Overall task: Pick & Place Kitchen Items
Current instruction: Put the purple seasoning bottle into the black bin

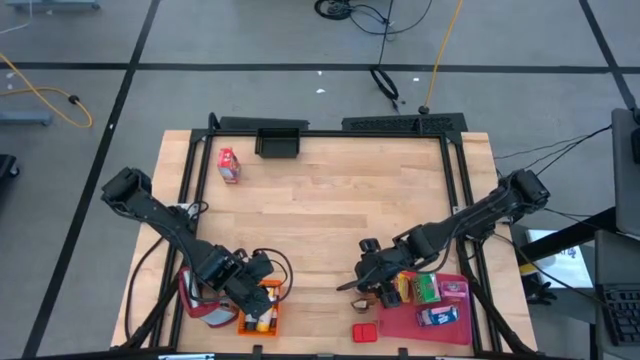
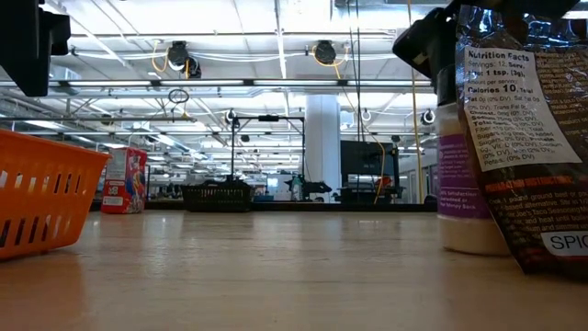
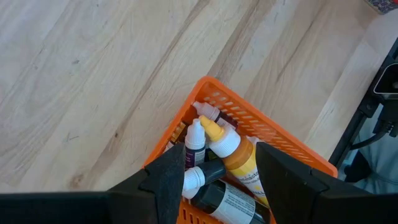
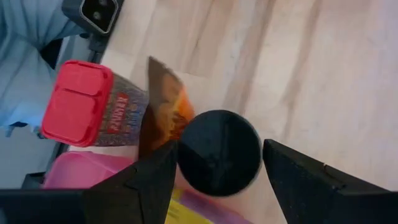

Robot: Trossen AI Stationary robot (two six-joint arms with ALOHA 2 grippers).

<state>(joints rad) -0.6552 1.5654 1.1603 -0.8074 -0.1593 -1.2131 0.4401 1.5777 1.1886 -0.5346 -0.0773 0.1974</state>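
Several bottles (image 3: 217,155) are already held in the orange crate (image 1: 258,310) near the tabletop's front edge beneath the open, empty left gripper (image 3: 217,180), while boxes (image 1: 430,290) remain on the pink tray (image 1: 455,325) by the front right corner, where the right gripper (image 4: 217,168) is closed around a black-capped jar (image 4: 217,152).

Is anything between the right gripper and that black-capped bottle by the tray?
Nothing visible. The right gripper is closed on the black cap, one finger on each side. A red-lidded jar and a brown pouch lie beside it.

Robotics lab: framed test table (image 1: 330,190)

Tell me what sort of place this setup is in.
Probably a robotics lab or industrial workspace: exposed ceiling ducts and lights, cables on the grey tiled floor, and a framed wooden work table.
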